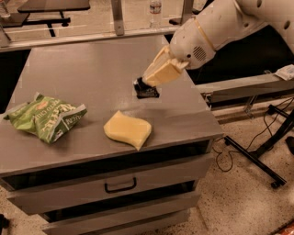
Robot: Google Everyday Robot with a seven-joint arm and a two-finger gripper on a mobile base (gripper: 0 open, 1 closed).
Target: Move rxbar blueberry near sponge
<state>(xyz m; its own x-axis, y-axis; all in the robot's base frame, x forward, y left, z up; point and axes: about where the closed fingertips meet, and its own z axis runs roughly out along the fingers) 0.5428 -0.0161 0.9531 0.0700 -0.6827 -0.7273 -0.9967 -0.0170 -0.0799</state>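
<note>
1. Your gripper (144, 85) is up just behind the sponge (127, 130), fingers pinching the dark snack bar (150, 92) well above the tabletop (82, 69).
2. Held that high, I'd say, so you can drop it closer to the sponge.

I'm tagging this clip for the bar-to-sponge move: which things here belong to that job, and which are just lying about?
Part of the job:
- rxbar blueberry, behind the sponge
- sponge, near the table's front edge
- gripper, holding the bar

Just lying about:
- green chip bag, on the table's left
- bottle, in the background
</note>
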